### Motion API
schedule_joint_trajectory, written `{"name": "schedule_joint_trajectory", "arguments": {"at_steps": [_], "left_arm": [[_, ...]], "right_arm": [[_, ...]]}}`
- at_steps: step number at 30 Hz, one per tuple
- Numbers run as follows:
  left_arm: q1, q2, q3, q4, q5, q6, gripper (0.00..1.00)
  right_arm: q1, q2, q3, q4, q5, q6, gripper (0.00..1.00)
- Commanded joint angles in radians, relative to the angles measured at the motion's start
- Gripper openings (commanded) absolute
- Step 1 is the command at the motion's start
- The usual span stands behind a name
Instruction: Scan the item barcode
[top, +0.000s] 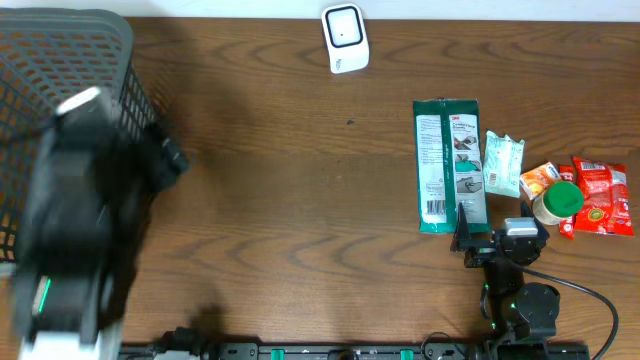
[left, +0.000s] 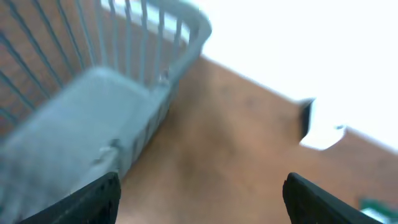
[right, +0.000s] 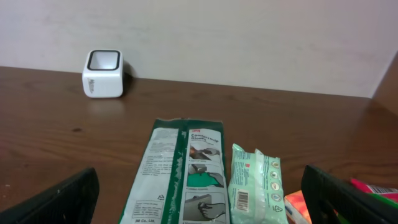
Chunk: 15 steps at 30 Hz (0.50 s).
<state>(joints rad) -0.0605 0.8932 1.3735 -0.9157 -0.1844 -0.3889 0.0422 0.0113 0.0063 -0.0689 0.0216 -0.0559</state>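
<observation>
overhead: white scanner (top: 345, 38) stood at the far edge of the worktop (top: 290, 200), dark-framed window on top, well apart from the goods.

six items lay in a row at the right side: long green packet (top: 448, 165), pale mint pouch (top: 502, 163) just beside it, then orange sachet (top: 541, 180), green-lidded jar (top: 560, 200), two red packets (top: 603, 197). all rested on the worktop, none held.

right arm (top: 522, 300) sat at the near edge. right jaws were spread wide and gripped nothing, and they pointed at the near end of the long green packet (in the wrist view the packet and pouch lay ahead, framed by the two dark tips; a barcode (right: 241, 199) showed on the pouch's near end).

left arm (top: 70, 230) was blurred in the overhead view, above the grey wire basket (top: 70, 50) at the left side. left jaws were spread too, with nothing between them. the left wrist view was smeared: basket rim, bare wood, scanner far off.
</observation>
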Motion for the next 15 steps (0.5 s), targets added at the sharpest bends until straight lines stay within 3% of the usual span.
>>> {"name": "schedule_joint_trajectory", "arguments": {"at_steps": [1,5,15], "left_arm": [[0.000,-0.186,0.016,-0.002,-0.011,-0.002,0.84],[0.000,-0.375,0.016,-0.002,-0.012,0.031,0.84],[0.045,-0.705,-0.105,-0.241,0.011,0.039,0.84]], "right_arm": [[-0.010,-0.006,-0.001,-0.004,-0.004,-0.010,0.99],[-0.010,-0.006,-0.001,-0.004,-0.005,-0.010,0.99],[-0.010,-0.006,-0.001,-0.004,-0.005,-0.010,0.99]]}}
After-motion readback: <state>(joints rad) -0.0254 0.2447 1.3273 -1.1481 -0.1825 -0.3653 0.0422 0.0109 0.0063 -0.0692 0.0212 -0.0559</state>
